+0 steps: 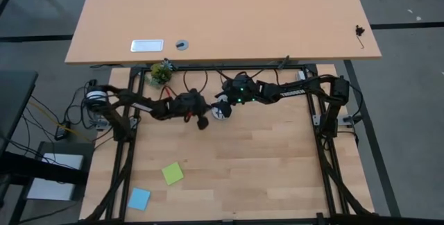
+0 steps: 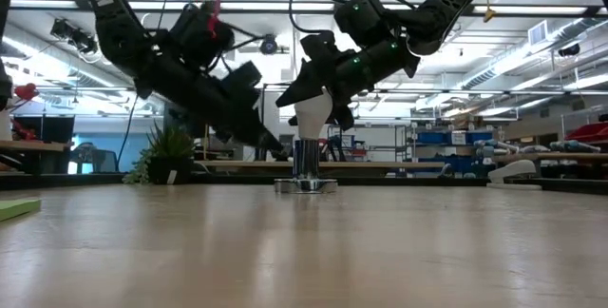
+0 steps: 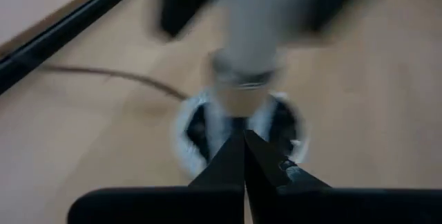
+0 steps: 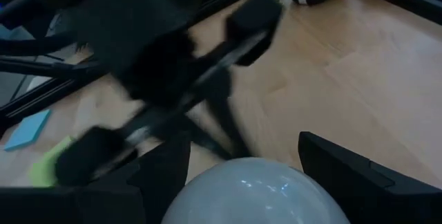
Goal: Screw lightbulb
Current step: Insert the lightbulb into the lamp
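bulb (image 2: 313, 108) upright above the socket (image 2: 306, 184) near the table's (image 1: 243, 169) back middle. my right pincer (image 2: 318, 99) grasps the bulb's glass, fingers either side. my left pincer (image 2: 275, 146) clenched on nothing, tips low just beside the socket. green note (image 1: 173, 173) and blue note (image 1: 139, 198) well apart, front left.

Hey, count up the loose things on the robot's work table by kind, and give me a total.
Lightbulb: 1
Socket: 1
Sticky notes: 2, one green, one blue
Potted plant: 1
Total: 5
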`<state>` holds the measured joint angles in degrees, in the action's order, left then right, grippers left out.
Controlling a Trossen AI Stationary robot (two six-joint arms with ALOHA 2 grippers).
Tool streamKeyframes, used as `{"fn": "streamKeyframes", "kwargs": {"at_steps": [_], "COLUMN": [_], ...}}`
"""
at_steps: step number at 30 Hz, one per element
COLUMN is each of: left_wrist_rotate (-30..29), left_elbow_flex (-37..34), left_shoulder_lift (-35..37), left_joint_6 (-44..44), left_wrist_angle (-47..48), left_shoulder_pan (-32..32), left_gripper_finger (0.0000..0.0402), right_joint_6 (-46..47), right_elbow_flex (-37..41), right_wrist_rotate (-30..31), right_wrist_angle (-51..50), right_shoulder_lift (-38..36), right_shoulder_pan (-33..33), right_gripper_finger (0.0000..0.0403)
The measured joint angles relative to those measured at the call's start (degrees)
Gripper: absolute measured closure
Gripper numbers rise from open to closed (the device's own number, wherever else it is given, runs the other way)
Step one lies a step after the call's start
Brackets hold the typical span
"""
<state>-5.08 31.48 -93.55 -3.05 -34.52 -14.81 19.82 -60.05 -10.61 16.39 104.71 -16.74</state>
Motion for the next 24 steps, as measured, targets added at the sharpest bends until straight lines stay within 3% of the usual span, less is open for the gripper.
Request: {"fn": "streamKeyframes", "kwargs": {"at_steps": [14,24], "left_wrist_rotate": [9.78,10.08], "left_elbow_flex": [5.08,6.32], "left_shoulder_lift": [-13.69,-14.43], "left_joint_6": [1.96,1.24], "left_wrist_angle": [-7.26,-7.67], "left_shoulder_pan": [-5.40,-2.47], "left_gripper_finger": [0.0401,0.0401], "right_joint_6": [2.59,3.51], "right_elbow_flex": [0.10,0.09], "right_wrist_rotate": [-3.02,-3.54], "right_wrist_angle": [-1.06,-1.62], "right_shoulder_lift": [-0.13,-0.07], "right_shoulder_pan": [0.95,0.97], "right_gripper_finger": [0.0128,0.0127]}}
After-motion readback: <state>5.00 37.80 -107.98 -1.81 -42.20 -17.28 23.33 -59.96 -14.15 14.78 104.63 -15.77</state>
